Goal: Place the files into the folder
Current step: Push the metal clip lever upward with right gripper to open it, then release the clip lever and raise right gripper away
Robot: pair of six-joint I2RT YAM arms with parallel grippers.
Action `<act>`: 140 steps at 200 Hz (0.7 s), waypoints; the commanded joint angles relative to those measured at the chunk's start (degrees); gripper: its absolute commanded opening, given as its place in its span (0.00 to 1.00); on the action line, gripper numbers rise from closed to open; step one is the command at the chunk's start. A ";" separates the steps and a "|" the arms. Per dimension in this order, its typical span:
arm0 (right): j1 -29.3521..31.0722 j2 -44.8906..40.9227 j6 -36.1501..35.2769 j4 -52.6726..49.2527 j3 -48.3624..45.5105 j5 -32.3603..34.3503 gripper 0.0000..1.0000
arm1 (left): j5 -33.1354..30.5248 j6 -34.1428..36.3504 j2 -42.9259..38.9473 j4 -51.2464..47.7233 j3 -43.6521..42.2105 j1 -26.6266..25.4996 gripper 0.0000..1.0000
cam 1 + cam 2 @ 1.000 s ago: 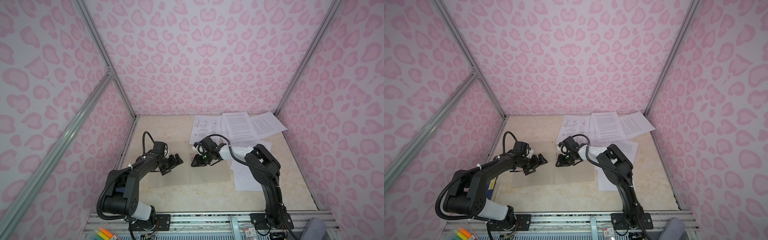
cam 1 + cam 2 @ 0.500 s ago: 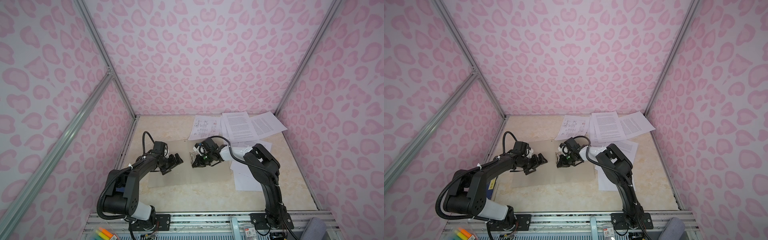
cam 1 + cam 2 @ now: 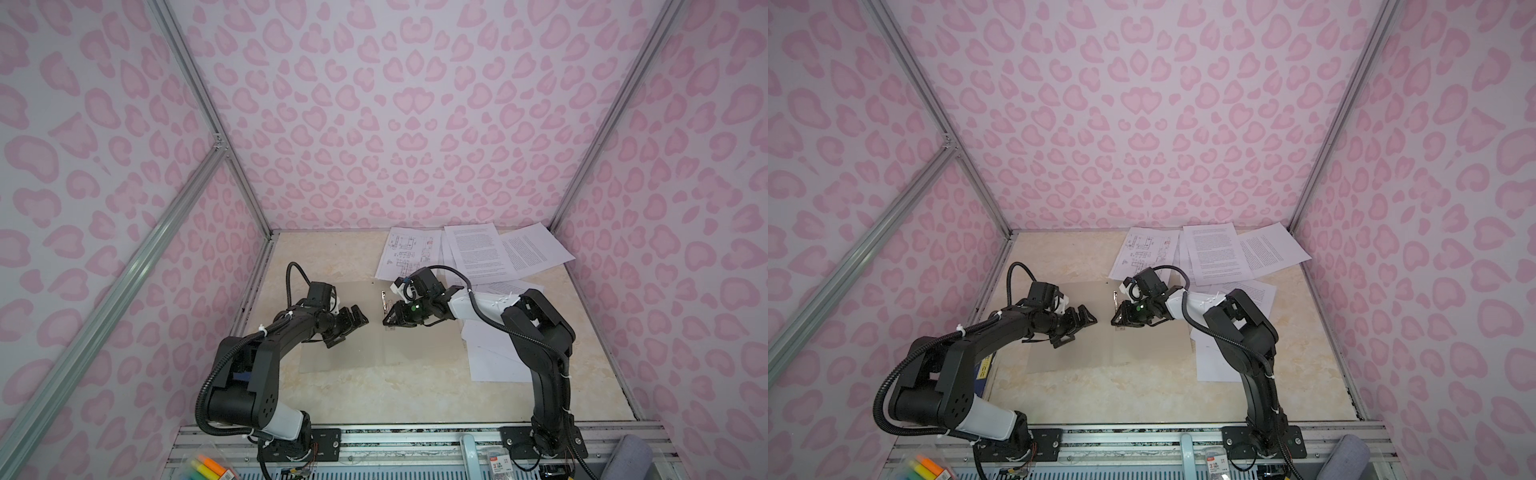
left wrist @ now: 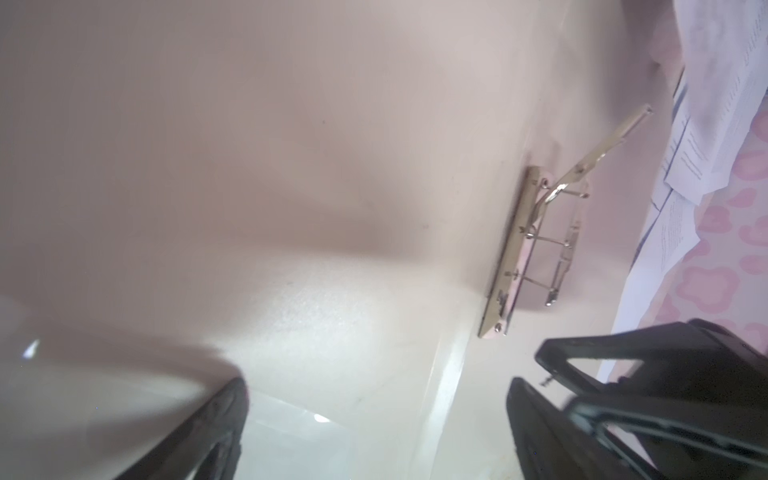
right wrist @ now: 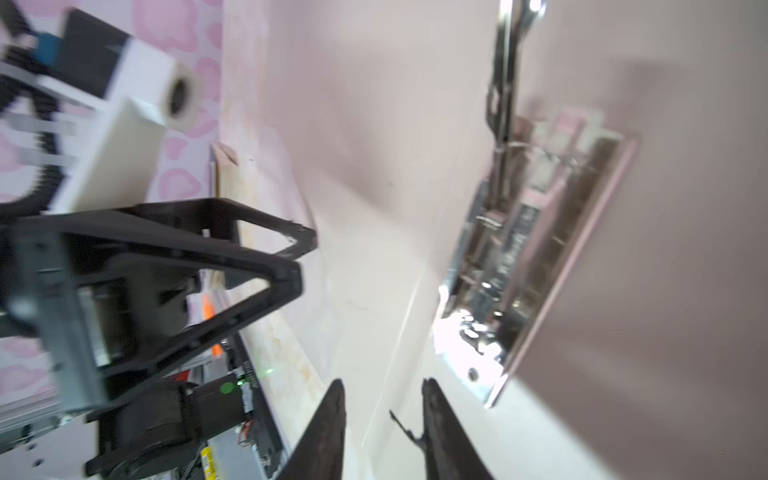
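A beige table (image 3: 374, 395) fills the lower centre in both top views. The folder (image 3: 349, 353) lies open flat at its middle. The files (image 3: 473, 249) lie spread at upper right, outside the folder. The left gripper (image 3: 351, 328) hovers over the folder, fingers wide apart. The right gripper (image 3: 387, 321) faces it beside the metal clip (image 4: 519, 249), fingers slightly apart and holding nothing.

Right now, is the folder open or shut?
Open. The folder lies spread flat on the table with both leaves showing. Its metal clip inside is uncovered, with the lever raised.
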 commanded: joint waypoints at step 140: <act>-1.82 12.85 -7.29 -11.18 19.66 4.42 0.15 | -3.81 0.30 0.60 -2.13 -0.81 0.12 0.98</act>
